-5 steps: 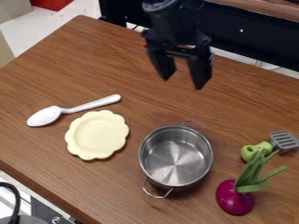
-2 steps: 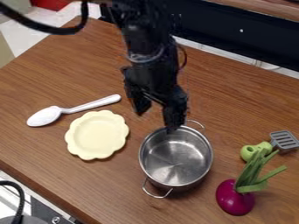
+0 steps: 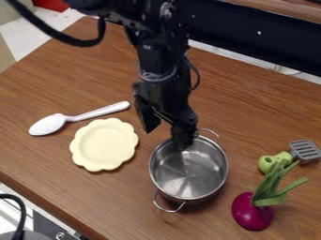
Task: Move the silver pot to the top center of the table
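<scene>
A silver pot (image 3: 190, 173) stood upright and open-topped on the lower middle of a wooden worktop (image 3: 75, 70), between a pale yellow scalloped plate (image 3: 103, 144) and a purple toy onion (image 3: 252, 211). The black tool (image 3: 165, 132) was open above its far left edge, one finger (image 3: 182, 138) over the pot's mouth, the other outside, near the plate. The pot looked empty, so probably light, with stiff, smooth metal walls that might slip or swivel under a shallow pinch. The far left rim (image 3: 161, 146) seemed the best hold, gripped squarely across the wall; the thin wire handle (image 3: 156, 204) at the near side looked likelier to let it tip.
</scene>
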Tool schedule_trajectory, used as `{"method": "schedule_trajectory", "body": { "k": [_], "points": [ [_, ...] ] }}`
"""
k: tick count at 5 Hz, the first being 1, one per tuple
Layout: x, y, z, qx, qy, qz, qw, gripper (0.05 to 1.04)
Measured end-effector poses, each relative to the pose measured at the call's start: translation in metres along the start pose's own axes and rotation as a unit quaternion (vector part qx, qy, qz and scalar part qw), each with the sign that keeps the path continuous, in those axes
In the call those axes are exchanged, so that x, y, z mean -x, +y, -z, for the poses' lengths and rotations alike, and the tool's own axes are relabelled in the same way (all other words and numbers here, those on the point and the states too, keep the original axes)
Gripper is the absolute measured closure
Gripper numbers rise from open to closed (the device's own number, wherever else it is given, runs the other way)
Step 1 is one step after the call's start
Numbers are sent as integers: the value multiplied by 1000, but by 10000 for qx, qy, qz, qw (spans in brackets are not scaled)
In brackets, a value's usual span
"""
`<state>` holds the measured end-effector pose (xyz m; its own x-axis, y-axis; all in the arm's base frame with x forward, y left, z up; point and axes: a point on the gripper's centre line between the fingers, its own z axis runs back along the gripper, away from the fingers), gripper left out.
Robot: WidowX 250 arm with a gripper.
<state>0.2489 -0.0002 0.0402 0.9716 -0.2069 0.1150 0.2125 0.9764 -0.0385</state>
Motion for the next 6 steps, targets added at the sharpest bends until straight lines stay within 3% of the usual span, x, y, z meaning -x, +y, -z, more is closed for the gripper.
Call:
{"method": "schedule_trajectory", "body": {
  "k": [2, 3, 4, 5, 6],
  "points": [
    [-4, 0, 17, 216, -127, 400, 9989, 85],
    [-2, 1, 32, 86, 25, 420, 9991, 85],
    [-4, -3, 38, -64, 17, 680, 9977, 136],
    [-1, -5, 42, -236, 1, 1138, 9932, 412],
    [3, -6, 42, -98, 99, 1333, 9910, 708]
  ]
}}
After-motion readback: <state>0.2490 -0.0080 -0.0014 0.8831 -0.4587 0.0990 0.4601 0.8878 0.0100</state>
